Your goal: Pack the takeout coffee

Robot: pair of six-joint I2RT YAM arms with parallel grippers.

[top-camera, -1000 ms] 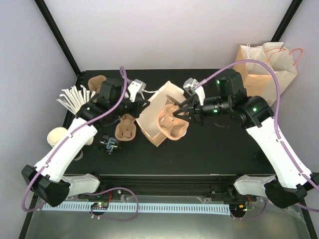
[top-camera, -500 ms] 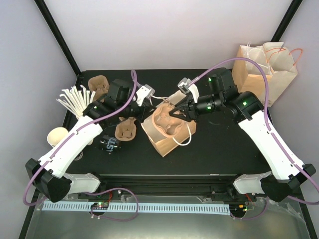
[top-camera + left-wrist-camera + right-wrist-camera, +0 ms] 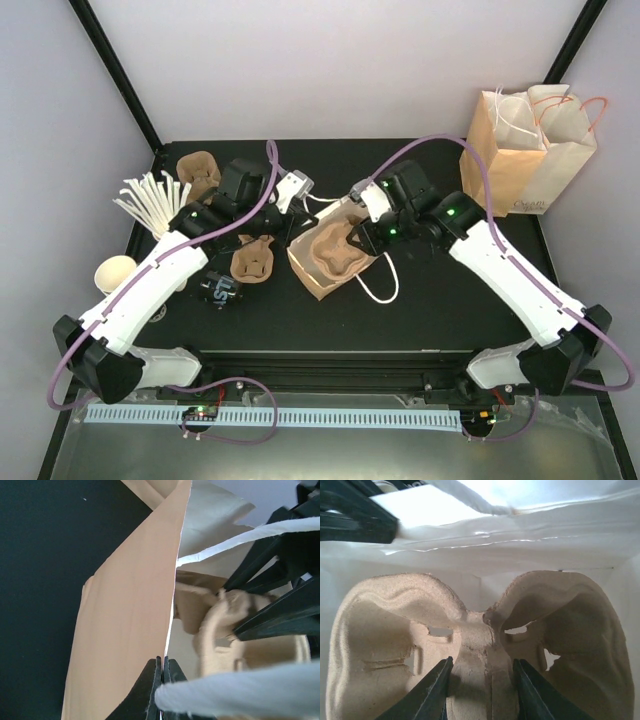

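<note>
left gripper [image 3: 163, 677] pinches the bag [image 3: 125, 630] wall so its mouth gapes; right gripper [image 3: 481, 680] clamps the pulp carrier [image 3: 380, 630] by its middle ridge, apparently seating it inside; takeout coffee [image 3: 222, 291] lies near-left.

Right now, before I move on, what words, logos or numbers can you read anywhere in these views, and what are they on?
Takeout coffee: white letters on its black band, too blurred to read.
Standing paper bag at the far right: one small dark printed line near its bottom edge, too small to read.
Open bag and cup carrier in the wrist views: no text on either.
Nothing can be quoted with confidence.
</note>
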